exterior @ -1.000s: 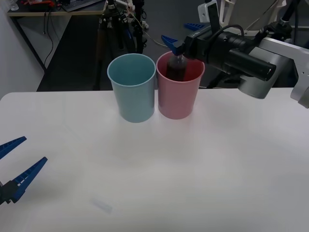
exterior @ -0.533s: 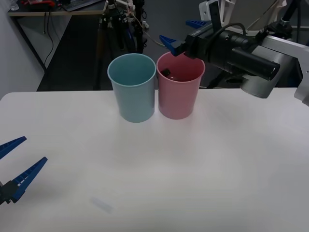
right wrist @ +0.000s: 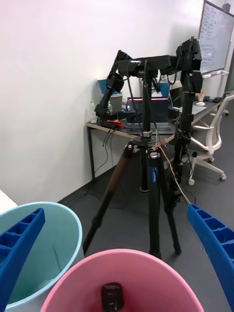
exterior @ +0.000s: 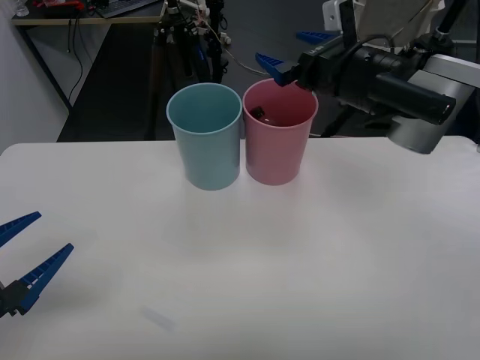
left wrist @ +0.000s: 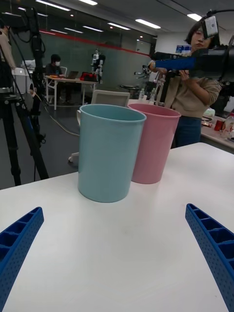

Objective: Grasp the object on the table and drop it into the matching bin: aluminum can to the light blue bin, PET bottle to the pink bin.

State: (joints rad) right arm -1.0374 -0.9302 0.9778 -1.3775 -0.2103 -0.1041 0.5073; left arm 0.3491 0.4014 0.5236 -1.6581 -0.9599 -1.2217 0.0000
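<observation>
Since the PET bottle (exterior: pixel 257 112) lies inside the pink bin (exterior: pixel 279 161) beside the light blue bin (exterior: pixel 206 150), black cap showing, it looks light, stiff and slick; best gripped mid-body. Right gripper (exterior: pixel 294 54) above the rim and left gripper (exterior: pixel 26 251) well above the table (exterior: pixel 300 262): jaws wide, empty.

You have the two bins touching side by side near the far edge of the counter (exterior: pixel 315 255): the light blue bin (exterior: pixel 205 135) left, the pink bin (exterior: pixel 279 133) right. The PET bottle (exterior: pixel 257 113) lies inside the pink one. Your right claw (exterior: pixel 293 54) hangs above its rim, your left claw (exterior: pixel 22 259) at the counter's near left edge.
</observation>
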